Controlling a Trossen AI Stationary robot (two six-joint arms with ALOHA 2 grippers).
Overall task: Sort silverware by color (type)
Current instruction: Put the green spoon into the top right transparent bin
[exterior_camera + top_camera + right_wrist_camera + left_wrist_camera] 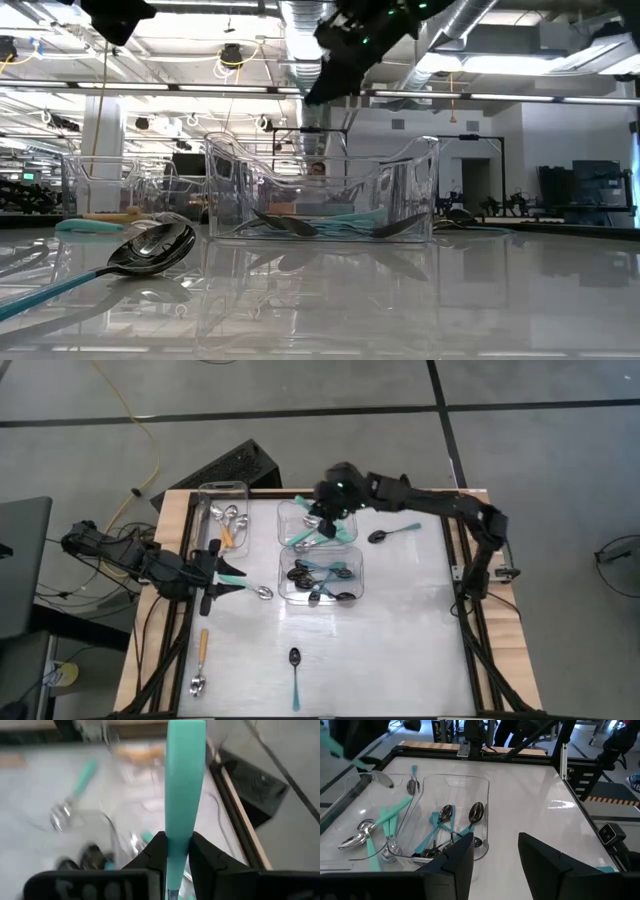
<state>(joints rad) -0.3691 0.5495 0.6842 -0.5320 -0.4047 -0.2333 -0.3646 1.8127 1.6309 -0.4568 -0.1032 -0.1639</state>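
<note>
My right gripper (328,518) hangs over the far middle tub (300,510) and is shut on a teal-handled spoon (184,780). That tub holds silver-bowled, teal-handled spoons (380,827). The near tub (352,560) holds black-bowled teal spoons (320,573). The far left tub (205,495) holds silver spoons with orange handles. My left gripper (495,850) waits open at the table's left edge, with nothing between its fingers. Just beside it a teal-handled silver spoon (248,588) lies flat on the table. My right gripper pinches the spoon's teal handle (176,832) between its two fingers, which sit on the handle's two long edges. The wide free end of the handle sticks out forward past the fingertips. The spoon is lifted clear of the table; its bowl shows below the gripper.
Loose on the table lie a black-bowled teal spoon (390,533) right of the far tub, another (295,670) near the front edge, and an orange-handled silver spoon (200,660) at the front left. Bare table shows at the right and front right.
</note>
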